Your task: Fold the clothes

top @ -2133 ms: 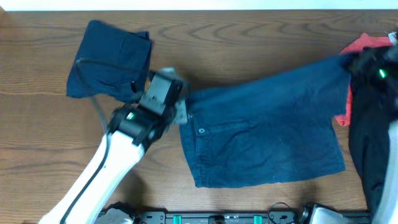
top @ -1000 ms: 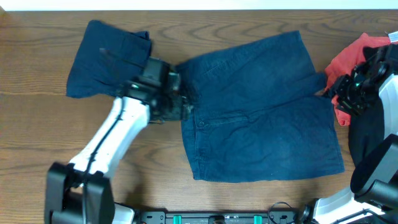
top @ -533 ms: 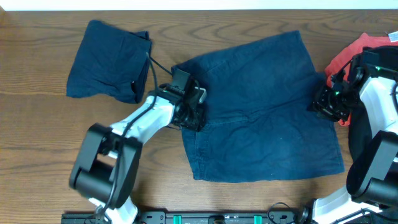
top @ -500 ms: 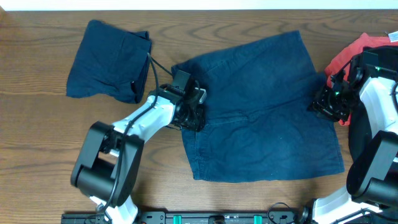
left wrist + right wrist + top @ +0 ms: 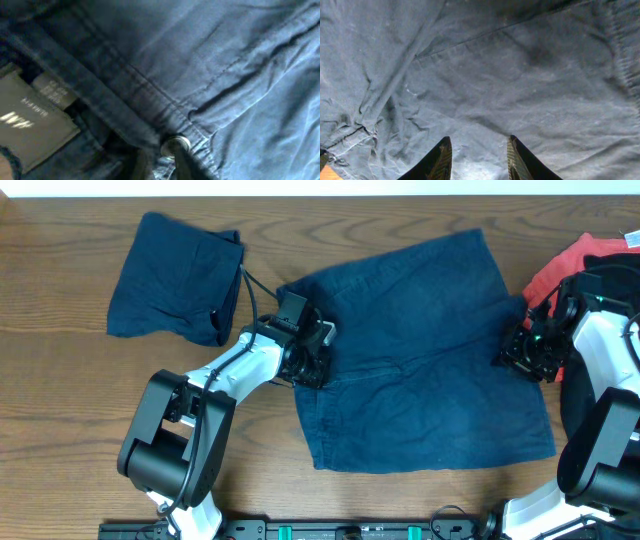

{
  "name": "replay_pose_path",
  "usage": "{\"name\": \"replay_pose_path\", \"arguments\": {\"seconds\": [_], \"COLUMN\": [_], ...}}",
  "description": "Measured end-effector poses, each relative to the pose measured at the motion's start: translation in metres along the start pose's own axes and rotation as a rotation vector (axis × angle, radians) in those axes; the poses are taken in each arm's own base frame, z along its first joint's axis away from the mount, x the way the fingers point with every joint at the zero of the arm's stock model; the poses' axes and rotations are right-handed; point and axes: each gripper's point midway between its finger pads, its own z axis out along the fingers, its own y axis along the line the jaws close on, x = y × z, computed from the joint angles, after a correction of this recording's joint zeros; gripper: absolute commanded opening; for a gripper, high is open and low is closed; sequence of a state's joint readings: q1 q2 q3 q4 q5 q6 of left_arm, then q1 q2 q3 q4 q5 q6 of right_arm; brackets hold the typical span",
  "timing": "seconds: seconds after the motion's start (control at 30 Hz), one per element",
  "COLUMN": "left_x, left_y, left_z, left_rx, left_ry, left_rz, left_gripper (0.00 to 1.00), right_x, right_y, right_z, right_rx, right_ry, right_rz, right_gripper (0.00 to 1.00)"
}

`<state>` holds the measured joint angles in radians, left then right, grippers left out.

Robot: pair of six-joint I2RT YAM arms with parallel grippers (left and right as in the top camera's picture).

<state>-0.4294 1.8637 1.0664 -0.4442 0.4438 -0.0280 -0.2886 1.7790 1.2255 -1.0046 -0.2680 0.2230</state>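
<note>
A wrinkled navy garment fills nearly the whole view, stitched seams crossing it. At the bottom edge the right gripper shows two dark fingertips standing apart over the cloth. A sliver of wooden table shows bottom left.

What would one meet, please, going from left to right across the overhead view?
folded navy garment → left gripper → navy shorts → right gripper → coral-red garment
</note>
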Motion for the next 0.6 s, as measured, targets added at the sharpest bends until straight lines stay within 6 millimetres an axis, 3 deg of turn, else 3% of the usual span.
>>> {"name": "replay_pose_path", "arguments": {"seconds": [0.2,0.47,0.6], "left_x": [0.007,-0.014,0.0], "left_y": [0.001,0.002,0.017], "left_z": [-0.009,-0.086,-0.091], "left_rx": [-0.002,-0.049,-0.149], "left_ry": [0.021,-0.155,-0.11], "left_rz": [-0.029,-0.06,-0.092], "left_gripper": [0.06,0.06,0.06], "right_x": [0.0,-0.001,-0.006], "right_y": [-0.002,-0.008,-0.013], "right_z": [0.0,0.0,0.0], "right_rx": [0.009,0.048,0.075], "right_ry": [-0.002,-0.01,-0.03], "right_rz": [0.001,0.024,0.04], "right_gripper": [0.33,0.34,0.36]}}
